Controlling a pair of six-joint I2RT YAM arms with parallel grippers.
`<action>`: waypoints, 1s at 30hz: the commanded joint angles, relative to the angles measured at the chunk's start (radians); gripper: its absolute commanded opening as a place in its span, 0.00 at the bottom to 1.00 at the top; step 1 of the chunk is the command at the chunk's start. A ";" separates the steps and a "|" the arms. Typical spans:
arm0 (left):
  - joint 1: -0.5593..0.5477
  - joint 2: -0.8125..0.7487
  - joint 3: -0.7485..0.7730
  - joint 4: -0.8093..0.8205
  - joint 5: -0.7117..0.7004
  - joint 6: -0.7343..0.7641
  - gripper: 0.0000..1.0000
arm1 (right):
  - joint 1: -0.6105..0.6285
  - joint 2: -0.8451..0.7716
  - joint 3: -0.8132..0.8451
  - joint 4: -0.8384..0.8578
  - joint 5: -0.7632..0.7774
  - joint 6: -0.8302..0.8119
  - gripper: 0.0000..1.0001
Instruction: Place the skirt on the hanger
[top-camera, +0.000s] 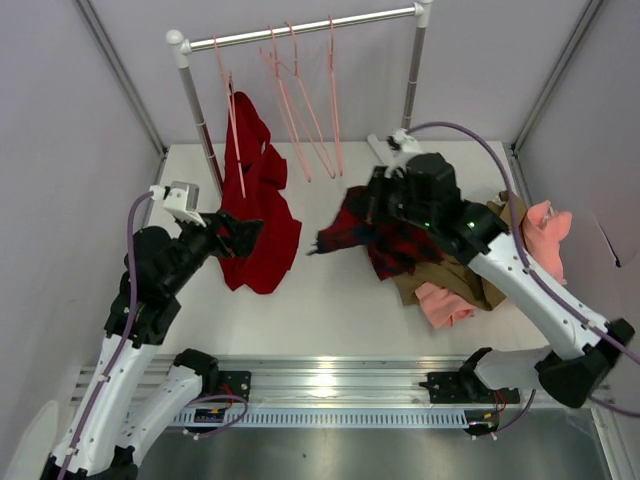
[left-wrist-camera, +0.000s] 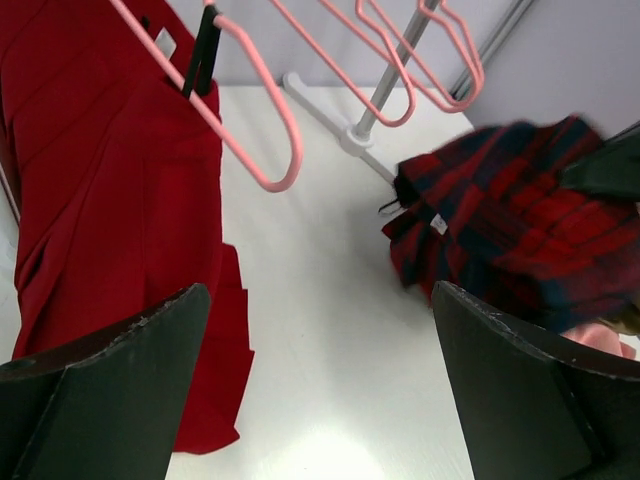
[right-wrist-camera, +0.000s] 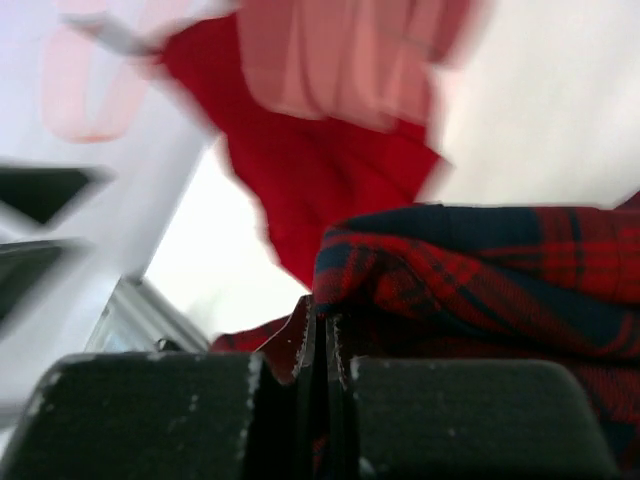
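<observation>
The red and navy plaid skirt (top-camera: 372, 235) hangs bunched from my right gripper (top-camera: 382, 203), lifted off the white table at centre right. In the right wrist view the fingers (right-wrist-camera: 250, 400) are pressed shut on the skirt's edge (right-wrist-camera: 470, 270). Several pale-pink hangers (top-camera: 300, 110) hang on the metal rail (top-camera: 300, 32) at the back. My left gripper (top-camera: 243, 232) is open and empty, in front of the plain red garment (top-camera: 255, 200). In the left wrist view the skirt (left-wrist-camera: 520, 225) is at the right and a pink hanger (left-wrist-camera: 265, 120) is above.
A plain red garment (left-wrist-camera: 100, 200) hangs on a pink hanger at the left rack post (top-camera: 200, 110). Tan and pink clothes (top-camera: 470, 275) lie piled at the right. The rack's right post (top-camera: 415, 70) and foot (left-wrist-camera: 350, 135) stand behind the skirt. Grey walls enclose the table.
</observation>
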 joint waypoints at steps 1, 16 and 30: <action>-0.005 0.008 0.004 -0.006 -0.042 -0.026 0.99 | 0.159 0.091 0.292 0.021 0.017 -0.165 0.00; -0.005 -0.006 0.002 -0.061 -0.025 0.017 0.99 | 0.122 -0.071 -0.225 0.097 -0.094 0.025 0.00; -0.189 0.017 -0.178 -0.097 -0.042 -0.096 0.99 | -0.201 -0.200 -0.485 0.032 -0.185 -0.038 0.00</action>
